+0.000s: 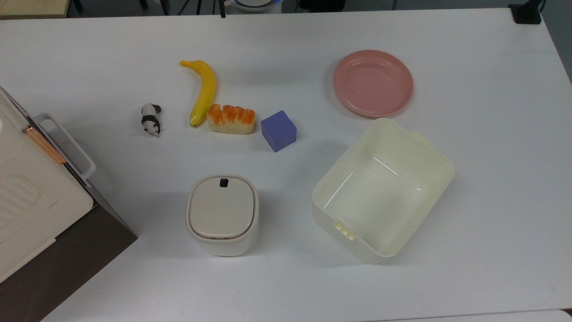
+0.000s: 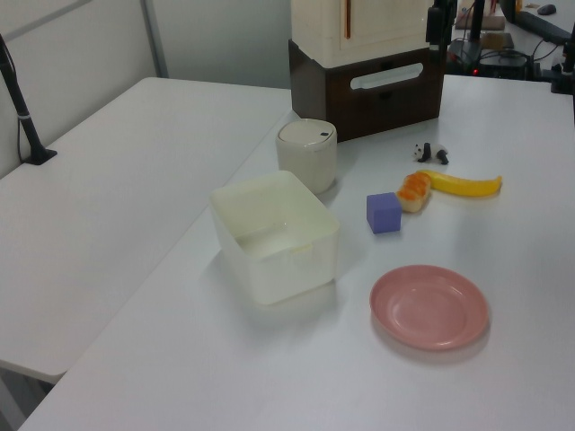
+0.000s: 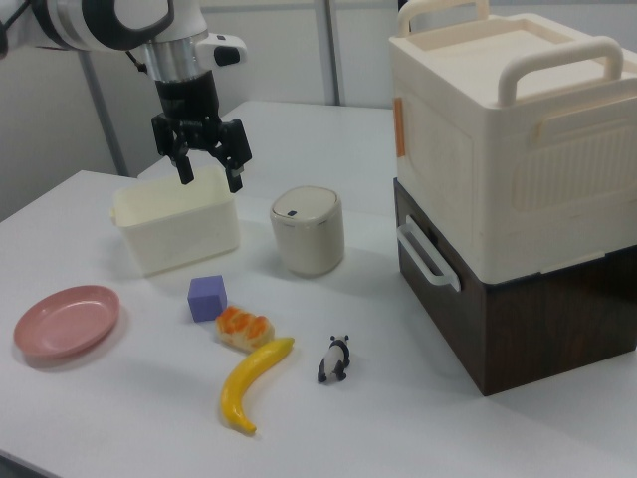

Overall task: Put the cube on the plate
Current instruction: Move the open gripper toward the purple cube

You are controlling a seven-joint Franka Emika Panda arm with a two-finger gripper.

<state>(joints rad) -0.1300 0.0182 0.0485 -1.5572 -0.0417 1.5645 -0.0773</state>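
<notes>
— Judging by how things lie, nothing is done yet: the cube (image 1: 279, 130) sits on the surface (image 1: 491, 179), just beside the bread piece (image 1: 231, 119), and the plate (image 1: 372, 83) lies bare, well apart from it.

— And the tool (image 3: 207, 167)?

— Hanging above the cream tub (image 3: 177, 227) in the right view, fingers spread, holding nothing. Reaching, gripping and carrying all remain.

— How does the cube look?

— Periwinkle, matte, flat-faced, sitting level.
</notes>
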